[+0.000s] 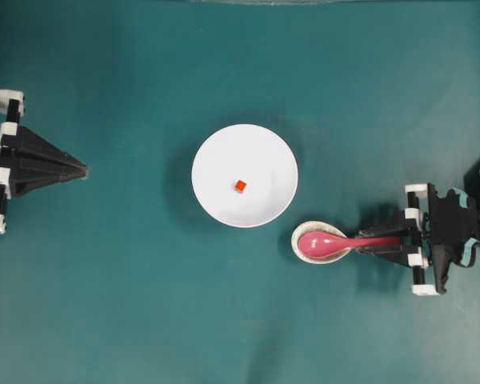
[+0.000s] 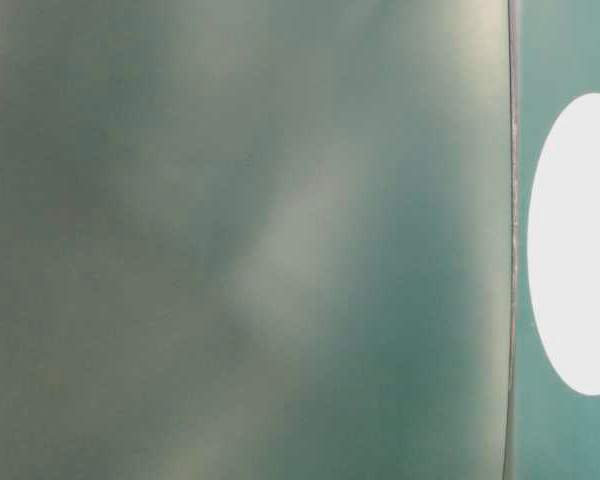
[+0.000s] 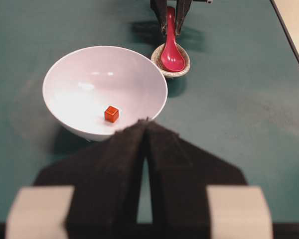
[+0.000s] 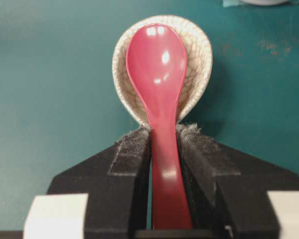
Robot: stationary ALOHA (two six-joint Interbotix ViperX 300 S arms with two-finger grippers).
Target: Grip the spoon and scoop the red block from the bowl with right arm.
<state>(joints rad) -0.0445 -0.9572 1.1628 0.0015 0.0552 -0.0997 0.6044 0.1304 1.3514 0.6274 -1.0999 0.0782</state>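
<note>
The pink spoon [image 1: 326,243] lies with its scoop in a small speckled dish [image 1: 302,232], handle pointing right. My right gripper [image 1: 368,240] is shut on that handle. In the right wrist view both black pads [image 4: 134,149] press the sides of the spoon [image 4: 157,64] just behind the dish [image 4: 197,57]. The white bowl [image 1: 224,156] stands mid-table, up and to the left of the dish, with the red block [image 1: 240,186] near its centre. My left gripper [image 1: 84,170] is shut and empty at the far left; past its tips [image 3: 147,122] the left wrist view shows the bowl [image 3: 84,79] and the block [image 3: 111,113].
The dish sits just off the bowl's lower right rim. Green table surface lies around both. The table-level view is blurred, showing only green and a white oval [image 2: 580,240] at its right edge.
</note>
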